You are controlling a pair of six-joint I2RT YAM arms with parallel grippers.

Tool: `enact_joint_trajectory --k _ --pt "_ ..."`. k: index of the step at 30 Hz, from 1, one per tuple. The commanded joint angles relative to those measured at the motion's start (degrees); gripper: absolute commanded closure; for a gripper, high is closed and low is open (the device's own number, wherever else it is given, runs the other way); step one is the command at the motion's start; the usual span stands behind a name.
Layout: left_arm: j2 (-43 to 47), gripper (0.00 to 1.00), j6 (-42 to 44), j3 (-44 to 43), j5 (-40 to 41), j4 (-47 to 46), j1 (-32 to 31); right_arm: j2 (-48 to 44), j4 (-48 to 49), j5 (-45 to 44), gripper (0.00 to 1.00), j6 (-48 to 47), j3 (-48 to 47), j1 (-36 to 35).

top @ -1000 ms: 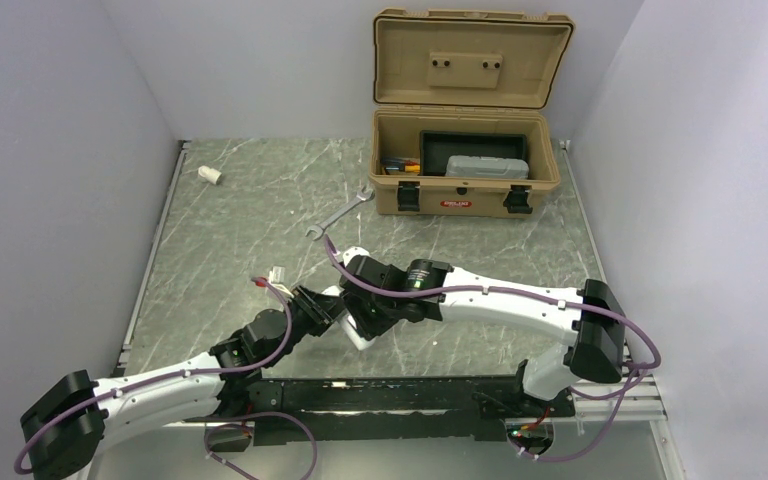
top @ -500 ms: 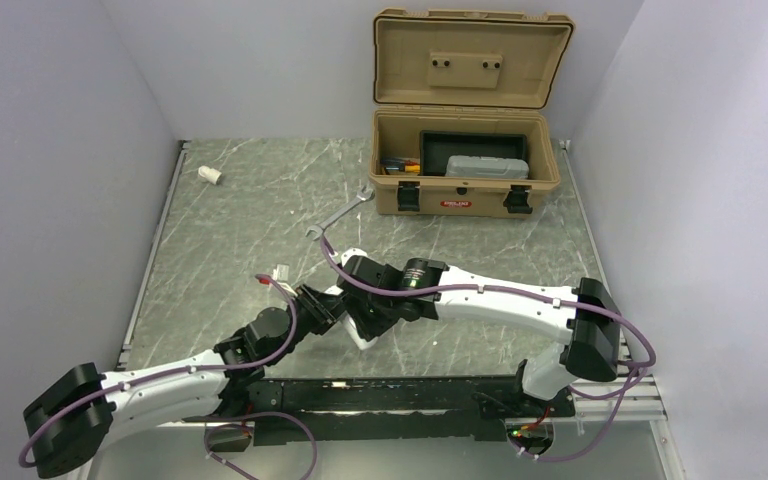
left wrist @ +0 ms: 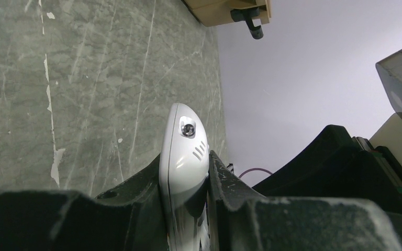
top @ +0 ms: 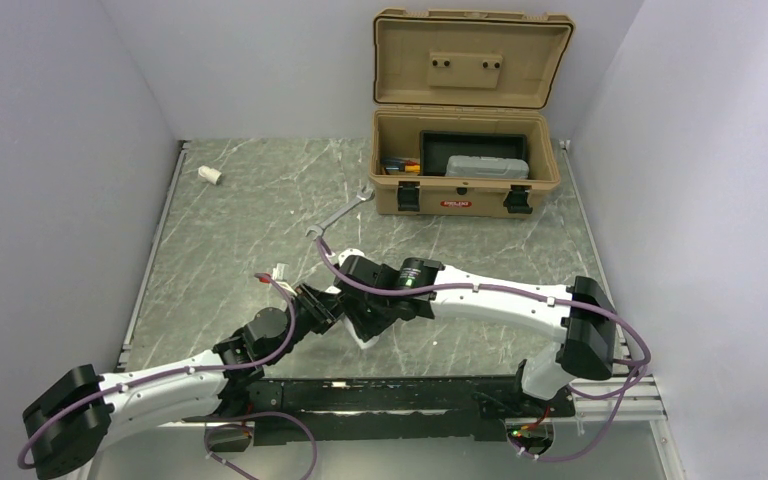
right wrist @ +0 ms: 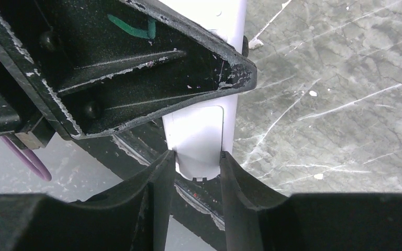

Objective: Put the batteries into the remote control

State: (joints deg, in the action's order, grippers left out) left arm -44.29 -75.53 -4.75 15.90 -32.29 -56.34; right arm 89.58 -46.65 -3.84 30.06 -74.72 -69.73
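While our left gripper [left wrist: 184, 163] is closed tight on the white remote control [left wrist: 183, 138], we hold it between our two arms, near the front of the gray table [top: 230, 230]. Our right gripper [right wrist: 198, 157] has one finger on each side of the remote's other end, touching it. We cannot tell if it is squeezing or just resting there.

Worktop [top: 240, 220] inventory: two arms, left arm [top: 160, 385] and right arm [top: 500, 297]; one remote control [left wrist: 183, 151]; one silver wrench [top: 340, 217]; one stubby white cylinder [top: 209, 174]; one open tan toolbox [top: 468, 195] holding one grey case [top: 487, 166] and one dark tray [top: 435, 142]; the small coloured items beside them cannot be counted.
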Motion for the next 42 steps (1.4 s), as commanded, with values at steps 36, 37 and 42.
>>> enact_joint_trajectory --k 36,37,42 --pt "1.98 1.00 -1.29 -0.23 -1.21 -5.38 -0.18 -13.29 7.53 -4.07 0.34 -1.77 2.09 0.43" --pt "2.46 1.00 -1.36 -0.07 -1.33 -5.08 -0.22 -14.80 8.53 -3.96 0.31 -1.64 3.29 0.70" --pt "7.15 1.00 -1.02 1.41 -2.54 -3.68 -0.18 -21.89 14.56 5.01 0.27 -0.71 11.95 4.86"
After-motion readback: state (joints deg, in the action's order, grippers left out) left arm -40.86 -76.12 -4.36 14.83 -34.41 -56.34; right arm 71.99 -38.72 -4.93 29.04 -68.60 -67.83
